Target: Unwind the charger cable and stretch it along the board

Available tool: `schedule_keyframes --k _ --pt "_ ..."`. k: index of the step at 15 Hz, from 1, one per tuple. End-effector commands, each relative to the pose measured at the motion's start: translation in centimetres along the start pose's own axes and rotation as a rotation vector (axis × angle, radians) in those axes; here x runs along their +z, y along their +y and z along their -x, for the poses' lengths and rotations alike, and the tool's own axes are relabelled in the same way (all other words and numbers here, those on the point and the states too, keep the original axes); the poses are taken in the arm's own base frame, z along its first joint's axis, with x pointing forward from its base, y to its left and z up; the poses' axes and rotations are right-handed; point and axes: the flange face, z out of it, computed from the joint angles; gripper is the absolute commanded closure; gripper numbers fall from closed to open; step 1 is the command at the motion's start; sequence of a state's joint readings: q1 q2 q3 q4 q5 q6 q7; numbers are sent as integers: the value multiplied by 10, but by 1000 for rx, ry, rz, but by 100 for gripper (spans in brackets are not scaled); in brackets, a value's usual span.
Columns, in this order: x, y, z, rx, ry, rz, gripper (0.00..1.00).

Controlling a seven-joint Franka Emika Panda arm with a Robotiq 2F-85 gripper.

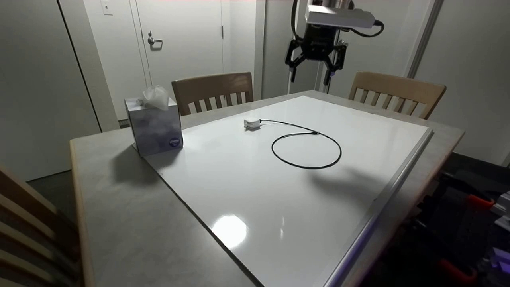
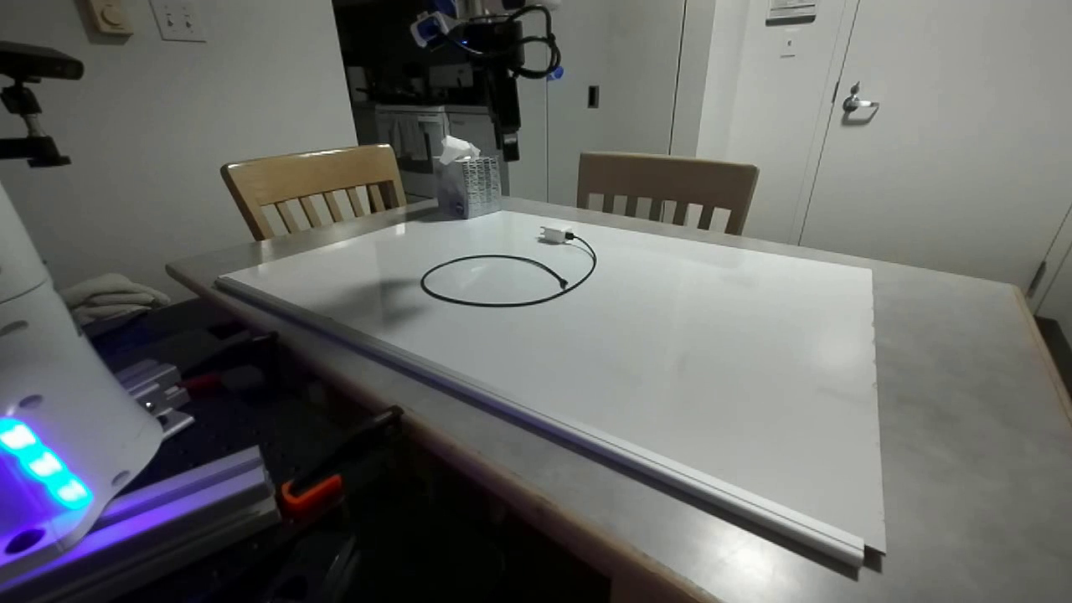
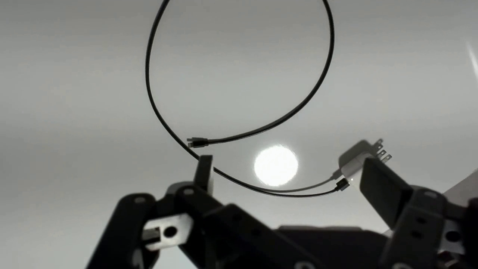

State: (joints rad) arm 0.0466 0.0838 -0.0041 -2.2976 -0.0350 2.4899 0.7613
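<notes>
Cable [image 1: 314, 132] lies looped on the board [image 1: 275, 199], your tool [image 1: 310, 79] parted and empty above; unwinding seems yet to start: lower and pinch the free end [image 3: 198, 142].

the desk [image 1: 127, 235] is mottled grey on top, with a light wooden edge [image 1: 81, 231]. directly on it lies a large glossy white board [image 2: 712, 335], flat, with the grey showing all around it and a pale rail [image 2: 586, 437] along one side. at one corner of the board stands a tissue box [image 1: 157, 129]; whether its base also meets the desk cannot be told
</notes>
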Motion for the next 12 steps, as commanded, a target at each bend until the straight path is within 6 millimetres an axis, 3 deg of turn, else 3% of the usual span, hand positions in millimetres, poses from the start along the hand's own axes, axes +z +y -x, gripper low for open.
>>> schedule_keyframes --k 1,6,12 --pt "6 -22 -17 62 36 43 0" --pt "23 -41 -44 156 23 66 0" --pt "47 -68 -87 208 47 -58 0"
